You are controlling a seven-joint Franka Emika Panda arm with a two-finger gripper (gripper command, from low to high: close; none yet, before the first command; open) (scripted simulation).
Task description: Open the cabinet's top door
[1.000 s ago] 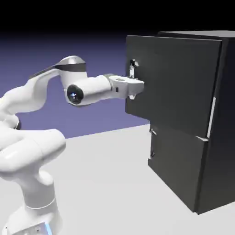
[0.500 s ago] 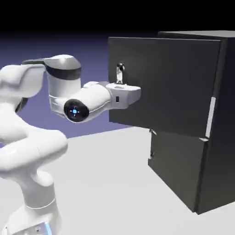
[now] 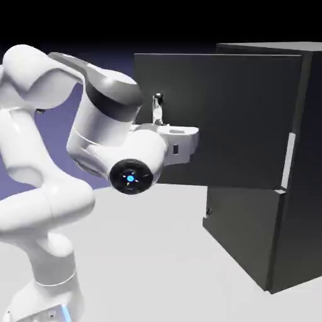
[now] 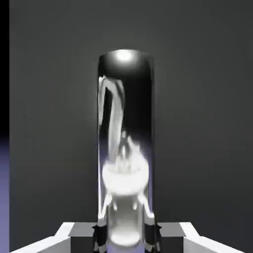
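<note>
My hand [image 4: 126, 237] grips the top door's bar handle [image 4: 124, 133] from both sides, leaving the hinge at the exterior view's right free to guide the swing.

Pale grey table [image 3: 144, 251], dark cabinet [image 3: 308, 195] standing on it, white robot base [image 3: 47, 299] too.

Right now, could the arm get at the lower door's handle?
Probably not: the fingers are shut on the top handle, and the open top door hangs partly over the lower one.
</note>
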